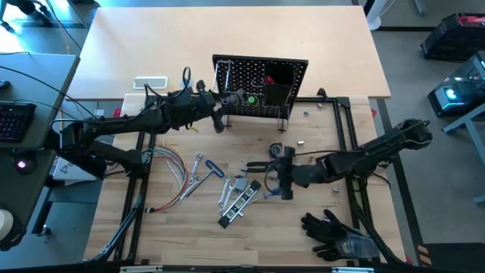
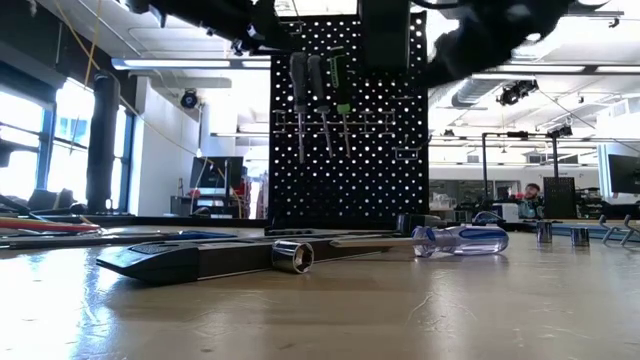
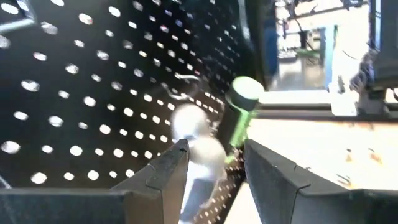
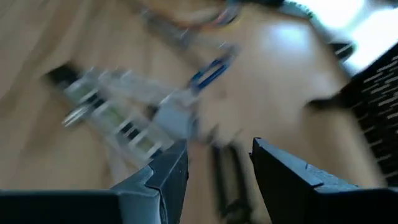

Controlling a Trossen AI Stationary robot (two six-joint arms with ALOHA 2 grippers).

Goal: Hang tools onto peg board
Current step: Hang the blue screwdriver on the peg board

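Seemingly peg board (image 3: 74, 93) blurred; blue-handled driver (image 4: 211, 71) smeared.

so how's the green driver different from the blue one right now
The green driver hangs upright on the peg board; the blue driver lies flat on the table. The green one has an opaque handle, the blue one a clear blue handle. Both are screwdrivers.

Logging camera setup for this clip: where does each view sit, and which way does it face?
High: overhead, straight down; both arms, peg board.
Low: table height, level toward the board; blue-handled driver in front, arms above.
Left wrist: faces the board; open left gripper, green-handled driver.
Right wrist: faces the table; open right gripper.
Shared: high and low both show the board.
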